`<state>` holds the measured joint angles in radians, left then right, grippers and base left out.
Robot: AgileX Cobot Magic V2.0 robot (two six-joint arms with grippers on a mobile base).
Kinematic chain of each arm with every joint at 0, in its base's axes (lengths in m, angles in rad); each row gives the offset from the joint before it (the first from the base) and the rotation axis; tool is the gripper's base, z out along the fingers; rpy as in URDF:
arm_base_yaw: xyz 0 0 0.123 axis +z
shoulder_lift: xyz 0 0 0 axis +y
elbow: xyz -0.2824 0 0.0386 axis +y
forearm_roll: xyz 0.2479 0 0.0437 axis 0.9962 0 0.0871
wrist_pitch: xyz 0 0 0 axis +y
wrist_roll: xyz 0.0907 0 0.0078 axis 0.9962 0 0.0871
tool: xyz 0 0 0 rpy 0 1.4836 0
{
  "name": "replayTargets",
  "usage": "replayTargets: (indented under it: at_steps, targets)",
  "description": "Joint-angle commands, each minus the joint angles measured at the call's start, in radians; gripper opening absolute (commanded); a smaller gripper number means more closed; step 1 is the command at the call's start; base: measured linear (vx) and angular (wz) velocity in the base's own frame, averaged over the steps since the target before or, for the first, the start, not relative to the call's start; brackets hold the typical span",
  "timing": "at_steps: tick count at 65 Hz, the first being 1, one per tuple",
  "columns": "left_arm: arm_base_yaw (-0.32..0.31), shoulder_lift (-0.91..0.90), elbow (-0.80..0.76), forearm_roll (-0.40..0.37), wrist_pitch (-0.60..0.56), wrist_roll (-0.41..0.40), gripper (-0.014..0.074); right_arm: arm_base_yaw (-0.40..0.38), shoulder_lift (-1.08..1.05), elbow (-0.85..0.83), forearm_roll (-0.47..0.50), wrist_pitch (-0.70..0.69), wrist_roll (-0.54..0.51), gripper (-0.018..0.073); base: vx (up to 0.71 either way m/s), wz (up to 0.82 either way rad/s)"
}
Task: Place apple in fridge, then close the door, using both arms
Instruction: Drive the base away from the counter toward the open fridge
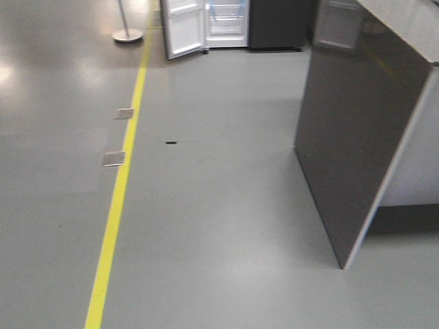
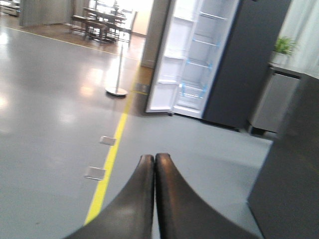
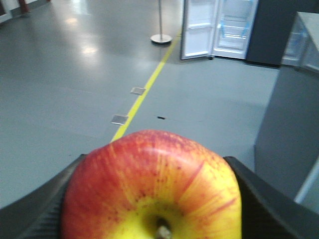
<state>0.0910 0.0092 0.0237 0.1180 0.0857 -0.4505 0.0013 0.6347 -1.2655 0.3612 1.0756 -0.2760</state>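
My right gripper (image 3: 154,164) is shut on the red apple (image 3: 149,184), whose yellow stem dimple faces the camera; black fingers (image 3: 259,199) press both its sides. My left gripper (image 2: 154,158) is shut and empty, its two black tips touching, held above the floor. The dark fridge (image 1: 274,24) stands far ahead across the floor with its white inside (image 1: 226,24) showing. Its door (image 1: 184,27) hangs open to the left, white inner face toward me. Fridge and door also show in the left wrist view (image 2: 199,59) and the right wrist view (image 3: 222,27). No arm shows in the front view.
A low grey cabinet (image 1: 357,130) with a stone top stands close on the right. A yellow floor line (image 1: 123,178) runs toward the fridge door. Two small floor plates (image 1: 114,159) lie left of it. A silver pole on a round base (image 1: 127,33) stands left of the door.
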Motion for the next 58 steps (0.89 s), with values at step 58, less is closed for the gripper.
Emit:
replayTargets:
  at_steps: [58]
  targets:
    - [-0.001,0.013,-0.017,-0.003,-0.068,-0.01,-0.0006,-0.001,0.007,-0.022,0.015,-0.077,-0.007,0.0102,0.13,0.3]
